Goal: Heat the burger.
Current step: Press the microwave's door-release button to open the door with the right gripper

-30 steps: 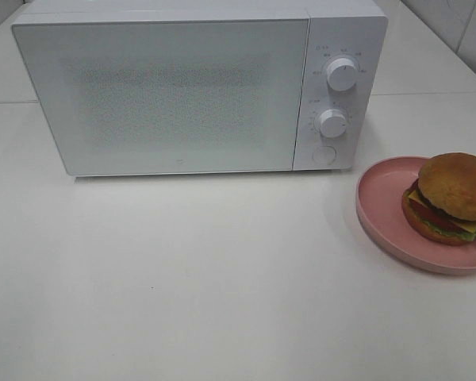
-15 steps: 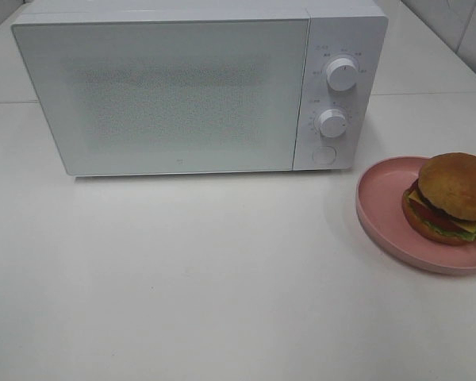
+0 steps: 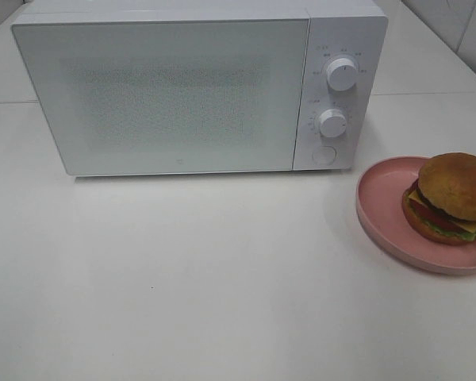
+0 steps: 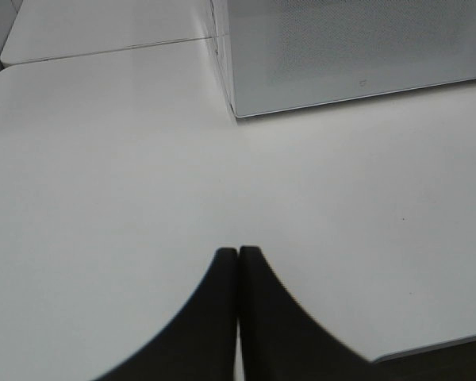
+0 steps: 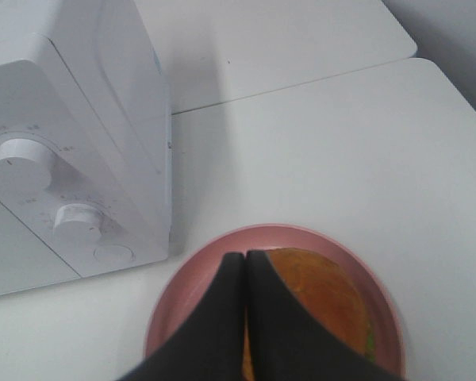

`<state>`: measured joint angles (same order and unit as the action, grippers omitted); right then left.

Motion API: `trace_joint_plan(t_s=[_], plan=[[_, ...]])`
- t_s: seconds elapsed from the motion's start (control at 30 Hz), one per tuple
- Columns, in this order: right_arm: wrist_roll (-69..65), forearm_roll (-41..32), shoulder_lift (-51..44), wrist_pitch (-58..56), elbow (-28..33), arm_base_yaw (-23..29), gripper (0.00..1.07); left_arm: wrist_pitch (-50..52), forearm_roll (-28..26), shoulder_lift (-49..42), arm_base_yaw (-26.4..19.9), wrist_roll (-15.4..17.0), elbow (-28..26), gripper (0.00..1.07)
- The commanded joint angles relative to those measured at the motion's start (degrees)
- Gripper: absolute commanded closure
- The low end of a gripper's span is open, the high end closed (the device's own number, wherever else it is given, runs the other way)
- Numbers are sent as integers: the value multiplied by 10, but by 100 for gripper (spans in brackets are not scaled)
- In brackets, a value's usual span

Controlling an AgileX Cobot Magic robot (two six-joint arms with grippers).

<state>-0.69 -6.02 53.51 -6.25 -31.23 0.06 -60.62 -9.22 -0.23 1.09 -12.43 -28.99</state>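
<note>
- The left gripper [image 4: 238, 251] hangs over bare table [image 3: 222, 278] in front of the microwave's [image 3: 166, 95] left corner. Its dark fingers are pressed together with nothing between them.
- The right gripper [image 5: 245, 254] hangs in front of the microwave's control side, its fingers likewise pressed flat together and holding nothing.
- The burger [image 3: 452, 198] lies right below that gripper's tips and slightly ahead of them, so the right arm is much the nearer. The left is well apart, across the microwave's whole width.
- The burger sits on a pink plate [image 3: 373, 198] to the right of the microwave's front, on the side of the plate away from the microwave.
- It is round, with no long axis to line up on: golden-brown bun, with yellow cheese, red tomato and green lettuce showing at the edge.
- Farthest back, the microwave's door is closed. I'd say it must be opened first, perhaps with the round button [image 3: 324, 154] under the two knobs.
</note>
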Motion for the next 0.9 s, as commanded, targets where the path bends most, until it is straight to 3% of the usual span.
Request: trace_joint_plan(t_s=[0.03,0.07,0.13,0.2,0.3,0.47,0.73,0.9], plan=[[10,-6,14,33,-1,18,107,7,-2,-11,-3,1,1,106],[10,-6,29,50,-1,50,107,7,-2,-11,-3,1,1,106],[10,-6,38,58,-1,65,107,7,-2,-11,-3,1,1,106],[10,-6,80,104,-1,135,107,7,-2,-11,-3,1,1,106],[10,-6,89,117,-1,152,107,7,-2,-11,-3,1,1,106],[7,-6,168,203,-1,246,107,7,-2,-11,-3,1,1,106],[7,-6,253,223,-21,317,107,7,-2,-11,-3,1,1,106],[-23,-6,304,276,-28,323,107,7,-2,-11,-3,1,1,106]])
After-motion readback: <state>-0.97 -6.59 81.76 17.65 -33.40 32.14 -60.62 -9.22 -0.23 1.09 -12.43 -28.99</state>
